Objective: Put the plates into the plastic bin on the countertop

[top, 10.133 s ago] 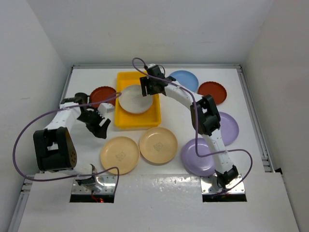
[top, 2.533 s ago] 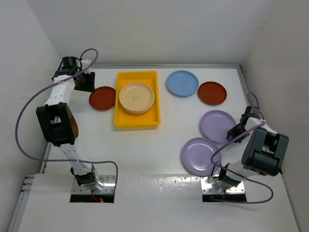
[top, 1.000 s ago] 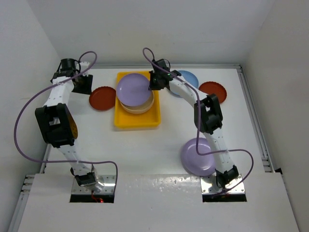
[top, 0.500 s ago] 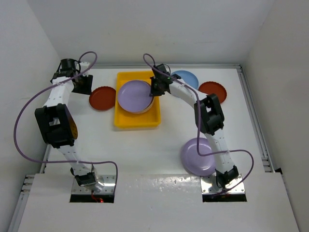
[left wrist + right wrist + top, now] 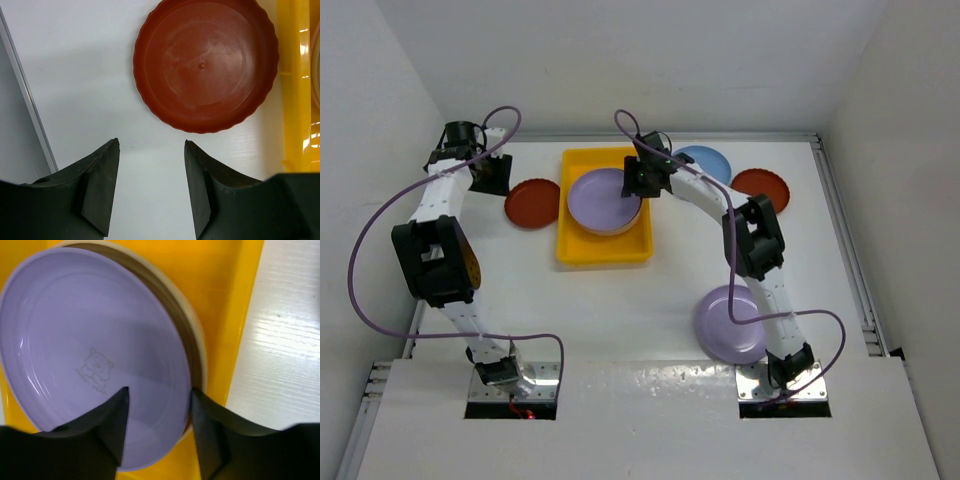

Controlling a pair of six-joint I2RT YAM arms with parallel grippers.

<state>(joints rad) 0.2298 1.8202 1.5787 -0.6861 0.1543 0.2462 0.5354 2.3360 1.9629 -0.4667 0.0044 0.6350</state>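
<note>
Four plates rest on the bench (image 5: 620, 320) outside the yellow bin (image 5: 582, 250). Left dark red plate (image 5: 532, 203): just beside the bin's left wall, apart from it. Light blue plate (image 5: 708, 160): beyond the bin's far right corner, partly covered by the right arm. Right dark red plate (image 5: 760, 190): near the light blue one, toward the right rail. Lone lilac plate (image 5: 725, 330): close to the right arm's base, partly under the arm.

Bin contents: top lilac plate (image 5: 602, 200) lies flat, face up, on a stack inside the bin. Wrist view shows a faint bear mark in its middle. Under its right edge a tan-brown rim (image 5: 176, 312) and a cream rim (image 5: 195, 330) stick out; number of plates in the stack cannot be told.

Right end effector (image 5: 642, 180): over the right edge of the top lilac plate. Fingers apart, one above the plate's inside, the other past its rim over the bin floor. Plate released, resting on the stack.

Left end effector (image 5: 492, 178): at the far left of the bench, beside the left dark red plate. Fingers spread, nothing between them, only white bench below; the scalloped red rim lies ahead of the fingertips, not touching.
</note>
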